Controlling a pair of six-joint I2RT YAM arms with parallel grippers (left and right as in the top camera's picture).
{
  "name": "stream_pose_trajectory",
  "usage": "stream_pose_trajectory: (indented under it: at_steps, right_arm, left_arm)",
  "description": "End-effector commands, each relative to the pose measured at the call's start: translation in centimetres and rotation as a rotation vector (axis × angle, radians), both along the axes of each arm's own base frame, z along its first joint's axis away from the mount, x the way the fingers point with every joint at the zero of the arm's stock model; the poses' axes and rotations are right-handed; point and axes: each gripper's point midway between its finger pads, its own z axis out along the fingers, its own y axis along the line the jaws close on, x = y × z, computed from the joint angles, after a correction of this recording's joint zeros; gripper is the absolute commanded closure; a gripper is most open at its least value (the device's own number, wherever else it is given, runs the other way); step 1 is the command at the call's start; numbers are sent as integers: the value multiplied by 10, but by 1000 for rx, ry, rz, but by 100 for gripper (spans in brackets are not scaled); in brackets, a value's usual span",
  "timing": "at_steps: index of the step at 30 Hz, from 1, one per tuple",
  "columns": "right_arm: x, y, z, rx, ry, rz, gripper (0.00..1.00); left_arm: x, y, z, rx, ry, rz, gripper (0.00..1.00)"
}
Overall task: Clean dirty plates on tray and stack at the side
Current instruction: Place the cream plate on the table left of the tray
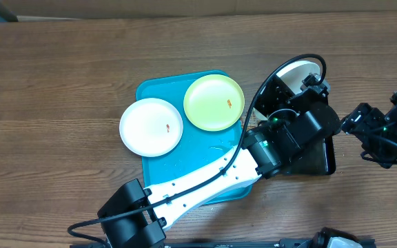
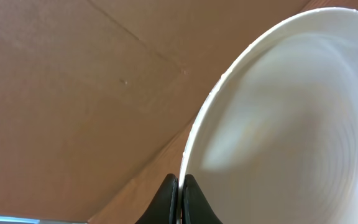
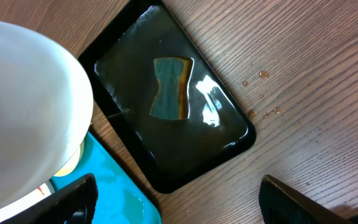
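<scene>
Plate (image 2: 278,124), round, smooth white, rim between left gripper (image 2: 178,190) fingers.

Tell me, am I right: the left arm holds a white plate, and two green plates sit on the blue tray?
Not quite. The left gripper does hold a white plate, but the overhead view shows one green plate and a second white plate on the blue tray.

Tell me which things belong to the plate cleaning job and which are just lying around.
Job: lifted white plate in left gripper; flat white plate and green plate on turquoise tray; sponge in black tray.
Lying about: water drops on table, cardboard.
</scene>
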Motion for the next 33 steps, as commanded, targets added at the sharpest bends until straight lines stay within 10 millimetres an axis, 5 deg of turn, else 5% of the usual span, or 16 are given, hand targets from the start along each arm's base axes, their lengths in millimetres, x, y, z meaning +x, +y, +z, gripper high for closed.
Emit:
stream_pose_trajectory:
  at_steps: [1,25,33]
  right_arm:
    - [2,0,5,-1,-20,5,16]
    - [1,-1,5,-4,-19,4,16]
    - [1,-1,5,-3,-18,4,15]
  left_arm:
    - [0,1,17,-20,-31,17,96]
    - [0,2,15,-69,-27,32,96]
    - [-16,31,-5,-330,132,129,96]
